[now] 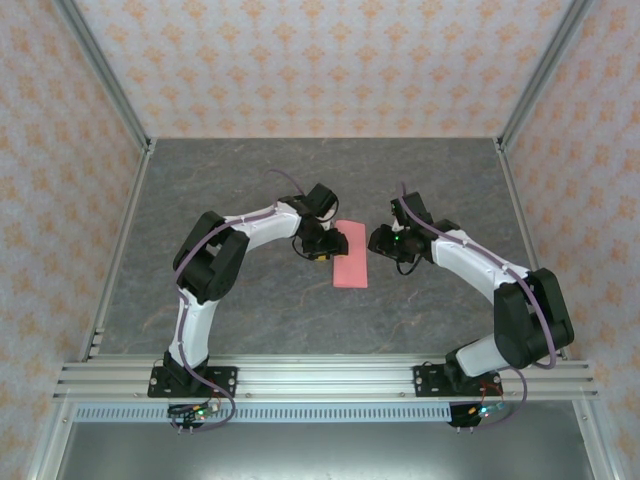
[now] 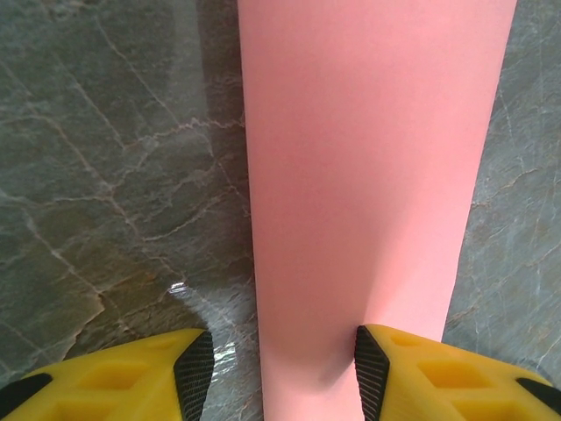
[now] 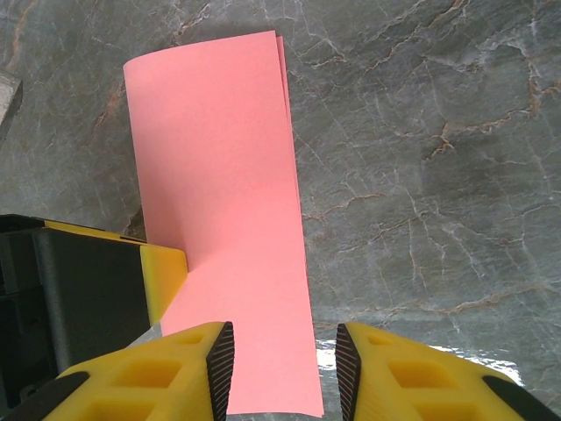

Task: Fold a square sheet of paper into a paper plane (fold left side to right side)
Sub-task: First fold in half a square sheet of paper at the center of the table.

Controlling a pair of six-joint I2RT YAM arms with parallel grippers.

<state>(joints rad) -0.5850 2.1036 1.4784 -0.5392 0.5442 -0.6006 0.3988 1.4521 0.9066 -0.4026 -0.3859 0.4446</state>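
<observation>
From where I stand, the first fold looks done: the square sheet of paper [image 1: 350, 262] lies flat on the grey desk [image 1: 250, 180] as a narrow doubled strip between the two arms. I'd say the step in hand is setting that crease.

Left of the sheet, the left fingers [image 2: 188, 377] are down at its long left edge, at about half their spread. One finger is over bare desk just beside the sheet and the other is over the pink surface, so they straddle the edge without pinching it. From the right wrist, one yellow tip seems to touch that edge. I cannot tell whether it presses down.

On the sheet's right long side two layers show slightly offset at the far corner. So the loose edges lie on that side and the crease on the left.

Beside the sheet's right long side, the right fingers [image 3: 386, 377] are a little narrower than the left pair, but parted. They are well above the desk, with nothing gripped.

Next, I'd guess the crease wants a firm press along the left edge. One pair would have to steady the sheet so the thin layers don't slide apart.
</observation>
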